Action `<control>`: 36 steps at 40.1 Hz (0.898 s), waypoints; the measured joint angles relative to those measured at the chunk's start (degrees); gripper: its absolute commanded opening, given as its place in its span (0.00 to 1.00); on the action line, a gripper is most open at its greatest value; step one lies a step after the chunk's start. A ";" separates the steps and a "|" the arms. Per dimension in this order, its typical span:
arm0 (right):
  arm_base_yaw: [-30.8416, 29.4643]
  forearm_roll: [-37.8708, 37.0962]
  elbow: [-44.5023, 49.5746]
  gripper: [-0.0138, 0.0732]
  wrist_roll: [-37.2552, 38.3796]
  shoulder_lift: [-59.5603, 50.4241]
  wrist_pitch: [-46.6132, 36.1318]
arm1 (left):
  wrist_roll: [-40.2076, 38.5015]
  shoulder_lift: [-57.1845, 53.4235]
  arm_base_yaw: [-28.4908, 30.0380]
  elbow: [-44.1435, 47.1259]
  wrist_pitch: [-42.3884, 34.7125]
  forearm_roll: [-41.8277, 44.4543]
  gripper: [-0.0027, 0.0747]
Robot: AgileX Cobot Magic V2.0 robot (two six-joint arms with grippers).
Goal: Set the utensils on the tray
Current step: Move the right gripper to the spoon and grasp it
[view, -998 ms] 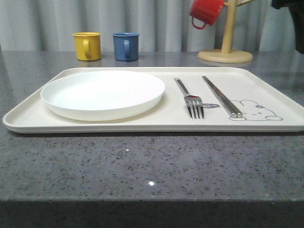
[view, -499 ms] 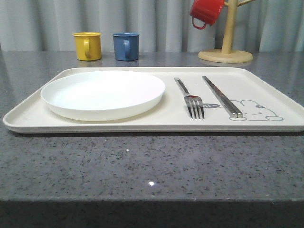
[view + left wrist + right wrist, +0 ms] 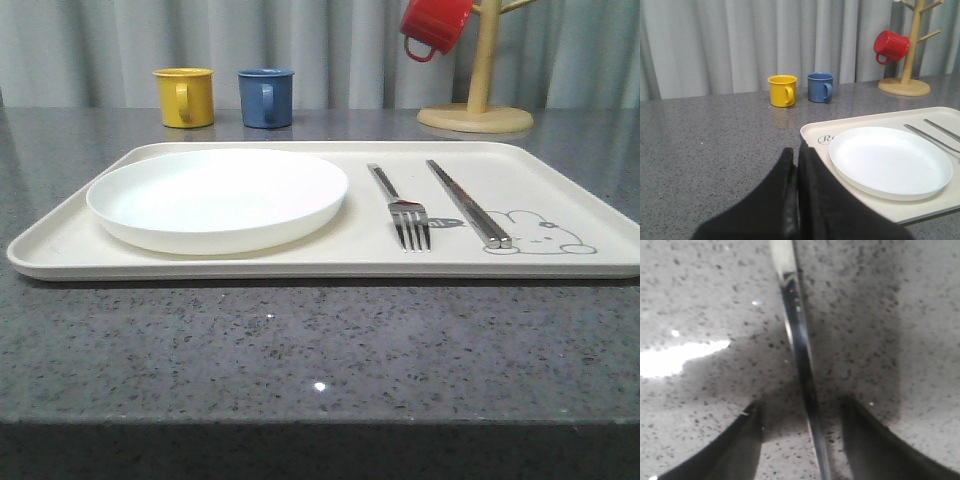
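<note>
While fork [image 3: 409,222] and chopsticks [image 3: 467,201] lie on tray [image 3: 300,266], spoon handle [image 3: 801,355] waits between spread right gripper [image 3: 802,440]; left gripper [image 3: 797,172] clenched empty.

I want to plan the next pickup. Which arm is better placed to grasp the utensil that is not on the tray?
The right. Its open pincer straddles a thin metal utensil handle lying on the counter, while the left pincer is shut, beside the tray.

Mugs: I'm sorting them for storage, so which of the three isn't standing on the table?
The red mug. It hangs tilted from a peg of the wooden mug tree, while the yellow mug and blue mug stand upright side by side on the table.
</note>
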 measured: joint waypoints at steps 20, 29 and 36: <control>-0.11 -0.15 0.00 0.09 0.94 -1.37 0.12 | 0.00 0.00 0.00 0.00 0.00 0.00 0.01; 3.58 0.07 0.00 0.09 6.85 -8.02 0.34 | 0.00 0.00 0.00 0.00 0.00 0.00 0.01; 11.88 0.07 0.00 0.10 9.47 -11.77 0.63 | 0.00 0.00 0.00 0.00 0.00 0.00 0.01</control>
